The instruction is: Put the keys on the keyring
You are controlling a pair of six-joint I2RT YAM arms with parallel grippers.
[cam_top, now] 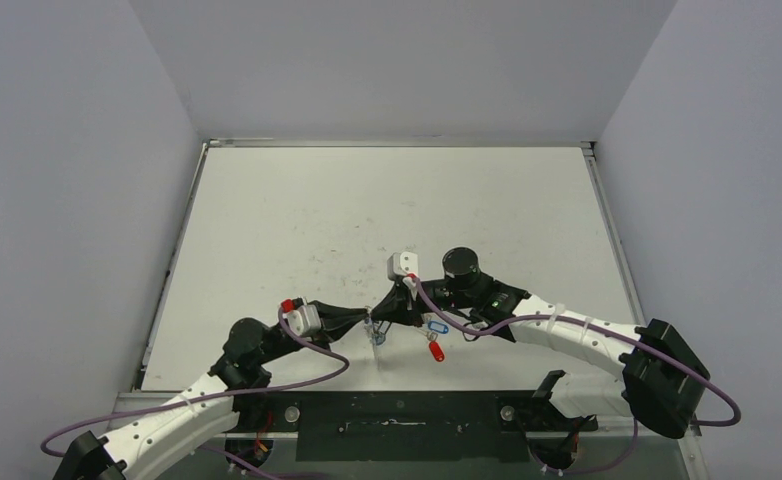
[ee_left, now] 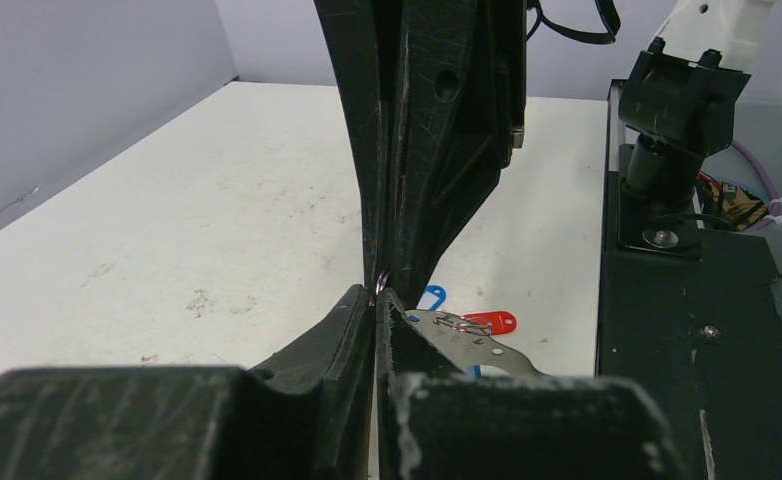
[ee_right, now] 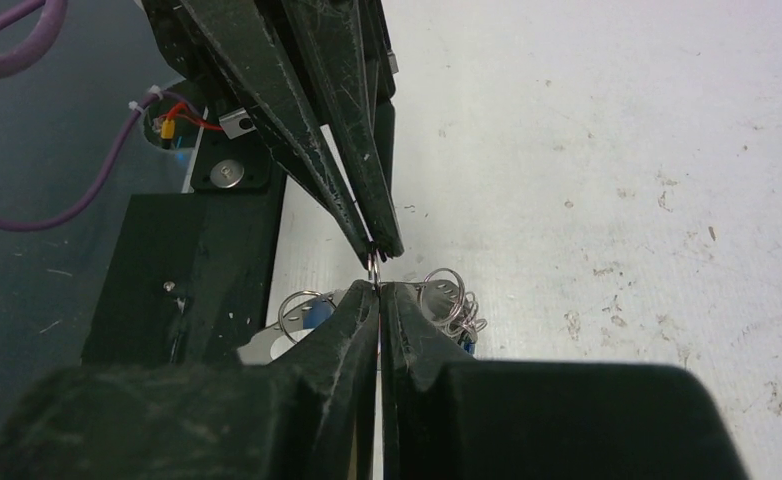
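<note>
Both grippers meet tip to tip in the air over the table's front middle. My left gripper (cam_top: pixel 373 322) (ee_left: pixel 379 293) is shut on a thin silvery keyring (ee_left: pixel 381 283), seen edge-on. My right gripper (cam_top: pixel 399 300) (ee_right: pixel 376 286) is shut on the same keyring (ee_right: pixel 373 267) from the opposite side. Beneath them lie the keys: a silver key blade (ee_left: pixel 482 347) with a small ring, a red tag (cam_top: pixel 435 351) (ee_left: pixel 494 322) and a light blue tag (cam_top: pixel 435 327) (ee_left: pixel 431 296). Small silver rings (ee_right: pixel 445 292) show beside my right fingers. Most of the keyring is hidden by the fingers.
A black base plate (cam_top: pixel 397 425) runs along the near table edge. The right arm's mount (ee_left: pixel 667 130) and the left arm's mount (ee_right: pixel 222 170) stand on it. Grey walls enclose the white table (cam_top: pixel 387 200).
</note>
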